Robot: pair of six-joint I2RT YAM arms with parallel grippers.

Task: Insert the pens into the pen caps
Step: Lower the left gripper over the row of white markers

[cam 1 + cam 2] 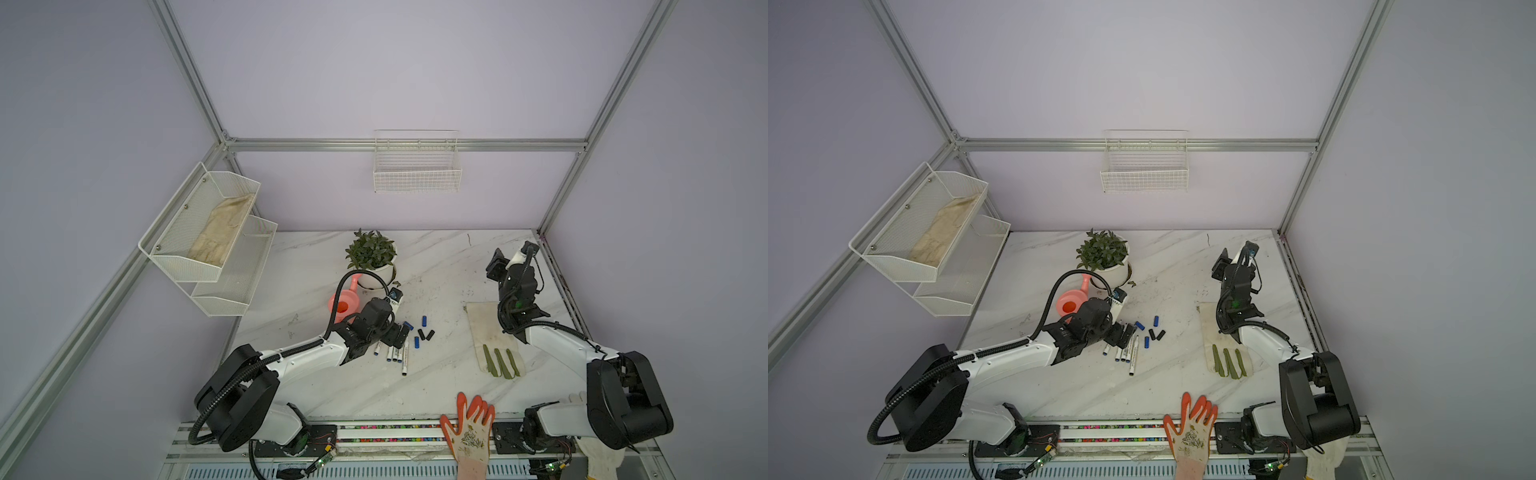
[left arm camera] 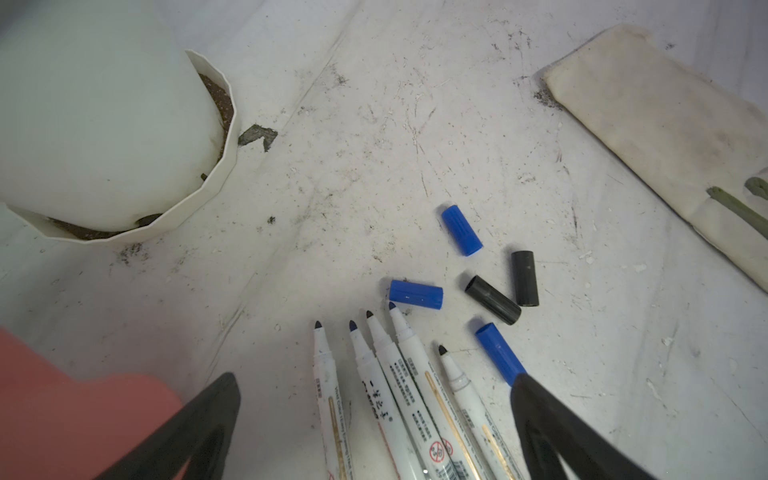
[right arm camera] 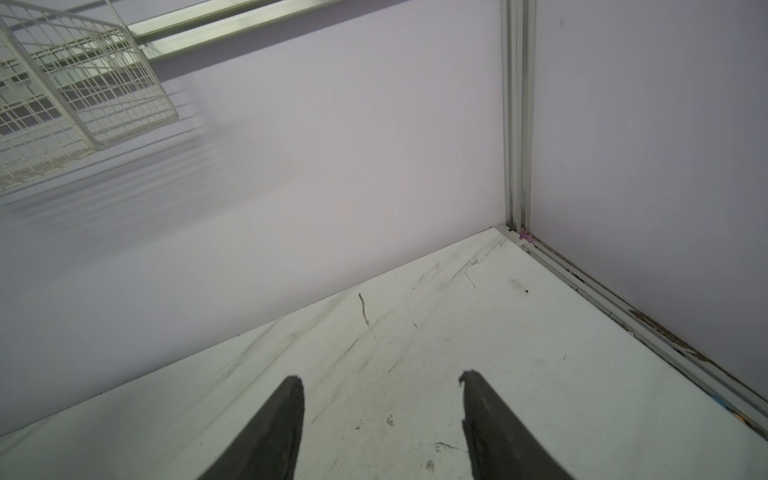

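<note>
Left end effector [image 1: 395, 335], jaws spread wide and empty, hovers over five uncapped pens [image 2: 399, 374] on the desk [image 2: 374, 124]. The barrels run lengthwise between its jaws, with the pen caps [image 2: 415, 294] scattered just beyond the nibs. Right end effector [image 3: 381, 376], open and empty, is well apart.

We lose the pens [image 2: 399, 386] past the left wrist view's edge, so their rear ends go unseen. One blue cap [image 2: 496, 351] lies partly behind a finger of the left pincer [image 2: 374, 380]. In both top views the barrel print is too small for us to read.
</note>
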